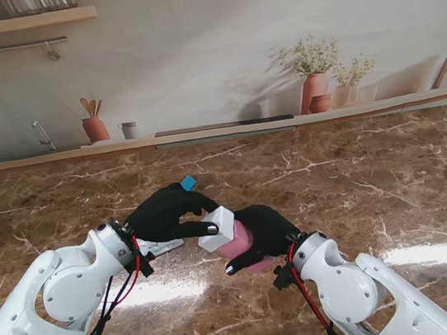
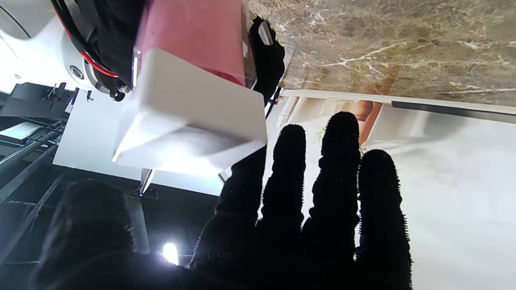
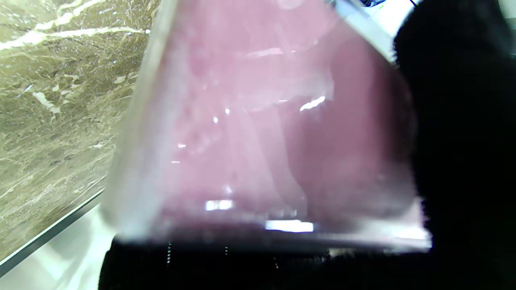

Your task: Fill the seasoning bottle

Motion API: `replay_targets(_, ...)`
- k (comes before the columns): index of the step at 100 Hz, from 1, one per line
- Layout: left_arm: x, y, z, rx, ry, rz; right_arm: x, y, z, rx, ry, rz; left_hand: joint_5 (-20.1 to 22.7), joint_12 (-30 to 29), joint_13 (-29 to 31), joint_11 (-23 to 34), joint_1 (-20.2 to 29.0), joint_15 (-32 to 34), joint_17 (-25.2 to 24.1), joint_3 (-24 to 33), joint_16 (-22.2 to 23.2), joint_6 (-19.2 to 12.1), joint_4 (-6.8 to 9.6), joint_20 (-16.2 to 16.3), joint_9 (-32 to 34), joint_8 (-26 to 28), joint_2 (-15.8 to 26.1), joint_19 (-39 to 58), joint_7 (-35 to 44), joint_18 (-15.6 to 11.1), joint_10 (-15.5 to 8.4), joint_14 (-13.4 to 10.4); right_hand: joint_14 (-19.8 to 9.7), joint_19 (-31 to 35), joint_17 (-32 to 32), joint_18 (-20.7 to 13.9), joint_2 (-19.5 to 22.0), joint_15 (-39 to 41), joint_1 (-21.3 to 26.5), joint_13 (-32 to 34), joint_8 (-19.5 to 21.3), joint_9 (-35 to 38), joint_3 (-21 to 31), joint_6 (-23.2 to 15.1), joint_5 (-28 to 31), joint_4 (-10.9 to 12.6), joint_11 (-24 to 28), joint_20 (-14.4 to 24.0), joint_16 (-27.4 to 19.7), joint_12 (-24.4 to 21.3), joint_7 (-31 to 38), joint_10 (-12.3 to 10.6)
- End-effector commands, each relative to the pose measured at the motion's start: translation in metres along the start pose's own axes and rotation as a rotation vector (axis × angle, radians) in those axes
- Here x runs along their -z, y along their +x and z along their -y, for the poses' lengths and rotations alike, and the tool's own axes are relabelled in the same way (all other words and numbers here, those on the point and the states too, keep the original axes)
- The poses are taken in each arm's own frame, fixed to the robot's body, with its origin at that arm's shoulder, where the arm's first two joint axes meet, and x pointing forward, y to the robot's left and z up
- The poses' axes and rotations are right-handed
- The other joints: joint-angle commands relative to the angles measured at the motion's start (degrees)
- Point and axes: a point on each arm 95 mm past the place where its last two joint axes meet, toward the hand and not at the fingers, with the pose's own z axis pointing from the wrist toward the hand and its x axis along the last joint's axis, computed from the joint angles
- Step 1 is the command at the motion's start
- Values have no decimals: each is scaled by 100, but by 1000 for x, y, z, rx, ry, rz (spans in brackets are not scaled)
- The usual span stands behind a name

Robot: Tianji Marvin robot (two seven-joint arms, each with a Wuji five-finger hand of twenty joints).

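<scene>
A clear seasoning bottle (image 1: 235,241) with pink contents and a white square cap (image 1: 217,229) is held in the air just over the middle of the brown marble table (image 1: 358,173), close in front of the robot. The bottle lies tilted, cap end pointing toward the robot's left, base toward its right.

The right hand (image 1: 264,232), in a black glove, is wrapped around the pink body of the bottle and carries its weight. The right wrist view is almost filled by the pink, glassy side of the bottle (image 3: 266,133), with dark glove along one edge, which fits a firm, closed grasp. This hold likely serves to keep the body from turning.

The left hand (image 1: 167,213), also gloved in black, reaches in from the robot's left and meets the cap. In the stand view its thumb and one finger seem to pinch the cap's edges. The left wrist view shows the cap (image 2: 189,121) resting against the first finger, with the other three fingers (image 2: 340,161) straight and apart beside it; whether the pinch is tight cannot be told. My judgement is that the cap must come off before filling, so one hand steadies while the other works the lid.

A small blue object (image 1: 188,183) sits behind the left hand; what it is cannot be made out.
</scene>
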Motion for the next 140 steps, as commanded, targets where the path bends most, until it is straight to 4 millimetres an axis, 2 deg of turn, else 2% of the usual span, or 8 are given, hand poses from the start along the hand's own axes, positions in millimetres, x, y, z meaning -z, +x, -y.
replay_targets(1,5,-4,0,19,-19,7,0,1,-1,-10,3,-1,-914,-118,-81,-214,-193,-182,-122,-117,-151,-387,205,-194,-212,-459,123,-132,-849,-1,41,150,-528,256,68,-168,1998,767,2236,572,772,196,2976,-1548,1259,366,311,137,252,23,1607,-783)
replay_targets(13,11,-7,3,63,-38,4,1,0,-2,-11,-1,3,-2461,-276,-552,-526,460,-480,-503,3371,-250,-1143,1328,-154,-1070,-658,-956,-508,-1827,227,-138,274,-530,260,70,-171,2000,769,2237,576,771,201,2979,-1543,1266,367,313,141,252,26,1610,-778)
replay_targets(24,14,-6,4,32,-44,-1,1,0,-2,-13,-3,6,-2961,-174,-790,-608,1402,-583,-834,7239,-155,-1674,-56,282,-1755,-17,-2866,-651,-2002,578,-584,103,-524,267,73,-168,2003,774,2242,583,770,204,2984,-1539,1269,368,312,146,254,26,1613,-780)
replay_targets(64,11,0,-10,-45,-98,-86,0,1,-1,-16,-2,2,-2290,-104,-929,-327,2333,-641,-941,5993,-70,-2217,-370,784,-2606,1651,-2678,-679,-683,479,-849,-180,-533,271,88,-174,2011,780,2258,604,764,223,3003,-1544,1300,352,312,150,250,28,1624,-781)
replay_targets(96,9,-6,-9,-62,12,-21,-1,2,1,-21,0,-3,1127,86,1462,525,-99,878,1223,-181,29,-236,109,121,1255,635,364,1377,1814,584,186,337,-533,273,86,-177,2003,784,2256,608,758,231,3008,-1544,1284,349,309,154,248,27,1615,-772)
replay_targets(120,20,-14,-2,-8,26,5,0,1,0,-21,-1,-3,-2000,-161,589,-27,409,297,563,2296,-129,-670,1165,-214,-76,-902,-539,708,-1364,663,15,427,-529,276,88,-174,2003,784,2257,608,757,234,3010,-1541,1294,352,308,157,248,27,1620,-777)
replay_targets(127,21,-14,0,-14,35,6,0,1,0,-21,-2,-1,-2566,-316,264,-292,559,71,230,6399,-176,-1373,235,-79,-776,-656,-2065,420,-1563,783,-267,362,-529,276,88,-174,2004,785,2258,610,757,236,3010,-1543,1294,352,307,157,248,27,1621,-777)
replay_targets(140,23,-9,2,-19,-54,13,0,1,0,-21,-5,0,-2972,-288,-498,-497,2358,-405,-570,7030,-243,-1876,-199,287,-2031,40,-2996,-121,-1969,829,-697,45,-529,278,91,-175,2001,789,2262,613,757,242,3016,-1539,1310,353,312,159,250,31,1628,-778)
